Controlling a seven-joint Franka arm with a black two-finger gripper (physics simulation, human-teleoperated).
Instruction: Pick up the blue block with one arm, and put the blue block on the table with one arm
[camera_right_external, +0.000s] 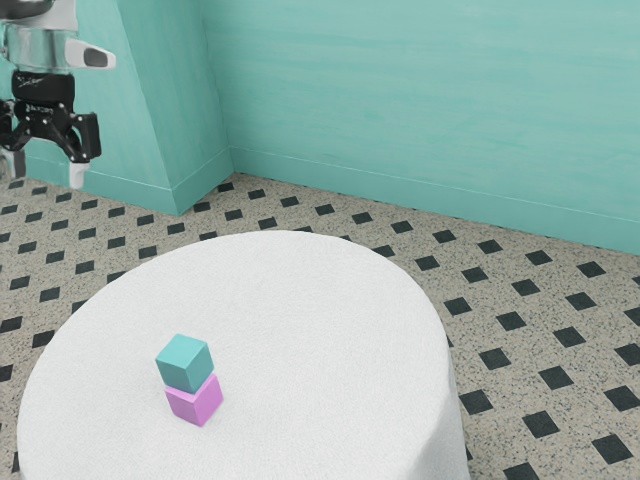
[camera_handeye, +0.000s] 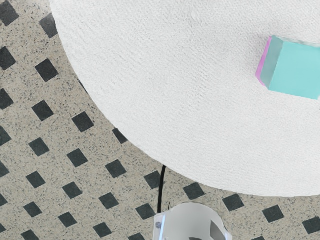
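With your gripper (camera_right_external: 45, 172) hanging open and empty, well apart from the blocks, you are facing both the pickup and the set-down, as the blue block (camera_right_external: 184, 362) is sitting atop a pink block (camera_right_external: 195, 402) on the white tabletop (camera_right_external: 310, 320).

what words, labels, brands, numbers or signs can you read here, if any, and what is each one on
No text can be read.
Small pale marks on the black housing above my gripper: too small to read.
None seen on the blue block, the pink block or the table.
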